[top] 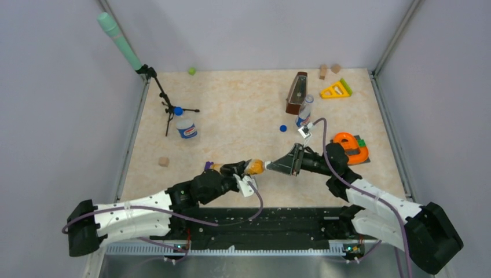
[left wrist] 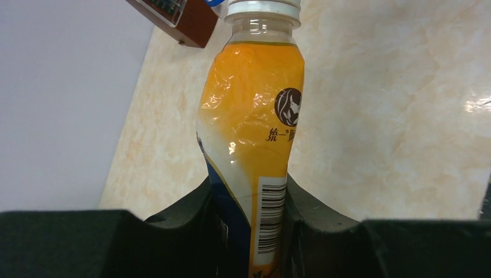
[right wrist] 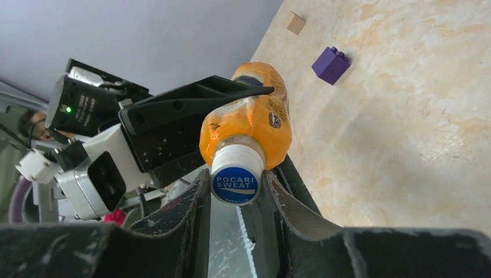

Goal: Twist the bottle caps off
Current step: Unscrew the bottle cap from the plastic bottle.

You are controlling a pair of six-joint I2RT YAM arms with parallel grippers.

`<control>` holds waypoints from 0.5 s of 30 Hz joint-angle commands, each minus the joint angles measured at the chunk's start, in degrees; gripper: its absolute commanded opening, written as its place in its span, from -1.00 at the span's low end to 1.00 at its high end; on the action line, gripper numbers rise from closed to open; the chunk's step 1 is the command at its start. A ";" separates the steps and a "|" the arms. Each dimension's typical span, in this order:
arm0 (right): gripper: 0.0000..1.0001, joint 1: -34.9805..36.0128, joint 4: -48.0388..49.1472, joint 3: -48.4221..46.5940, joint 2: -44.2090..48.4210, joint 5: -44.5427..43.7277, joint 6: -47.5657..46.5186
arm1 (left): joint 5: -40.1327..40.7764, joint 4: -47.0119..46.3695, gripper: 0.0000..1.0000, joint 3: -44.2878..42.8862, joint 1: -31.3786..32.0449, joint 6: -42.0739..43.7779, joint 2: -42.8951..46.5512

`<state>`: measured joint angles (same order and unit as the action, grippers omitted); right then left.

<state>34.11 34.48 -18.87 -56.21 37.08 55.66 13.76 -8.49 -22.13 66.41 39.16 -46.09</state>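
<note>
An orange drink bottle [top: 253, 167] is held level above the table's near middle, between my two arms. My left gripper [left wrist: 249, 197] is shut on its lower body, squeezing the label by the barcode. The bottle's cap [right wrist: 234, 179], white-sided with a blue top, sits between the fingers of my right gripper [right wrist: 234, 186], which is shut on it with both pads touching. From above, the right gripper [top: 272, 167] meets the bottle's neck end-on. A loose dark blue cap [top: 283, 128] lies on the table. A clear bottle [top: 186, 127] at left wears a blue cap [top: 178, 110].
A purple cube [top: 209, 165] and a wooden block [top: 164, 161] lie left of the bottle. A brown box [top: 296, 92] and a second clear bottle [top: 304, 111] stand behind. An orange toy [top: 350, 146] sits at right, a tripod [top: 165, 98] at left.
</note>
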 commanded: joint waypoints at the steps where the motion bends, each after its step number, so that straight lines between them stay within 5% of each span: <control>1: -1.00 -0.73 -4.76 -2.77 3.12 -2.21 -7.78 | -7.20 4.81 -1.00 -5.96 0.12 -7.62 0.37; 15: -1.00 -0.70 -1.02 -0.83 4.03 3.82 -12.04 | -13.05 13.83 -1.00 -11.10 -0.41 -16.18 0.30</control>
<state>33.87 29.15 -20.29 -53.25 40.32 46.81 7.92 5.37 -29.95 65.84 26.96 -47.94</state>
